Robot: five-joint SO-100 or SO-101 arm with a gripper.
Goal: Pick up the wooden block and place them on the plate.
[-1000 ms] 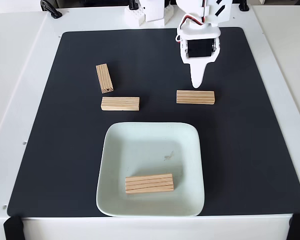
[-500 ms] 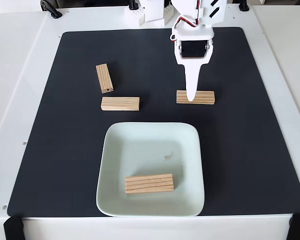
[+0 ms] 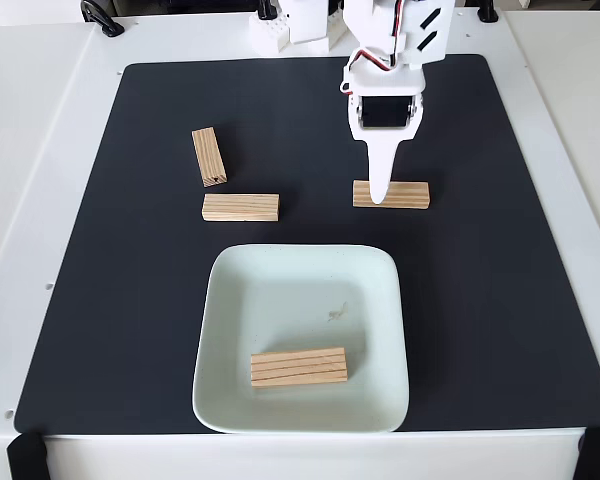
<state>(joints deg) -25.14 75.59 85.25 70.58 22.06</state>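
In the fixed view, four pale wooden blocks show. One block (image 3: 298, 366) lies inside the mint-green plate (image 3: 280, 290), near its front. Two blocks (image 3: 209, 156) (image 3: 240, 207) rest on the black mat to the plate's upper left. Another block (image 3: 410, 194) lies on the mat above the plate's right corner. My white gripper (image 3: 379, 198) points down over the left part of that block, its tip overlapping it. Only one tapered finger (image 3: 380, 165) shows from above, so the jaw gap is hidden. I cannot tell whether it touches the block.
A black mat (image 3: 500, 300) covers most of the white table. The arm's white base (image 3: 300, 25) stands at the back edge. Black clamps (image 3: 25, 455) sit at the front corners. The mat's right side holds no objects.
The gripper has come forward from behind the right-hand block until its tip lies over that block's left part. In the last half second it barely shifted. No block moved.
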